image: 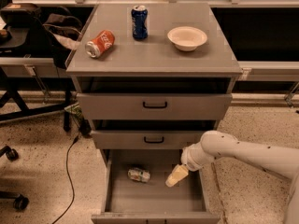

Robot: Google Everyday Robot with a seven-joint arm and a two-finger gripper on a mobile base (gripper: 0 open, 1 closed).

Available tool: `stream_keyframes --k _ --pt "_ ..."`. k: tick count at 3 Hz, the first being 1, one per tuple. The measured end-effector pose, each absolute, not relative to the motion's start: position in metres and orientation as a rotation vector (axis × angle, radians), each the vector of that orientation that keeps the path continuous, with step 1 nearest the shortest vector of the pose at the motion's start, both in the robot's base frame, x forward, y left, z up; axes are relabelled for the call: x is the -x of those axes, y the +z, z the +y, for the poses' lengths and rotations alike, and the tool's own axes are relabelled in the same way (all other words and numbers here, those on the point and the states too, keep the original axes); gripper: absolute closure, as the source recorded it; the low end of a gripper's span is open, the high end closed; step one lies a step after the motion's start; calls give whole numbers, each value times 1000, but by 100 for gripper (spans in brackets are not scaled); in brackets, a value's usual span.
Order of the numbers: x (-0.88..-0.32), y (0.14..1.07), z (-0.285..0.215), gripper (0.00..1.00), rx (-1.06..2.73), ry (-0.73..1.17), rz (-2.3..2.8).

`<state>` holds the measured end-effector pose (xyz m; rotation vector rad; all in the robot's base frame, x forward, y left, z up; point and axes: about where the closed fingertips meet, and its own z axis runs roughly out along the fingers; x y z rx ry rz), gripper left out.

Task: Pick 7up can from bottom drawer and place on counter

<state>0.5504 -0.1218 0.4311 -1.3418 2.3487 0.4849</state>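
Observation:
The 7up can [139, 174] lies on its side on the grey floor of the open bottom drawer [154, 197], left of centre. My gripper [174, 177] hangs over the drawer's right half, a short way right of the can and apart from it, at the end of the white arm [243, 150] reaching in from the right. The counter [154, 55] tops the cabinet above.
On the counter lie an orange can [100, 43] on its side, an upright dark blue can [139, 22] and a white bowl [187, 38]. Two upper drawers [154, 106] stand partly pulled out. A chair and cable sit at left.

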Motion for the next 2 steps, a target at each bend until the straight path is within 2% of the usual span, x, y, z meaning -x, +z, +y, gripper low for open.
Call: stream_keyframes --k 2 --pt "-549 410 -122 0 1314 454 2371"
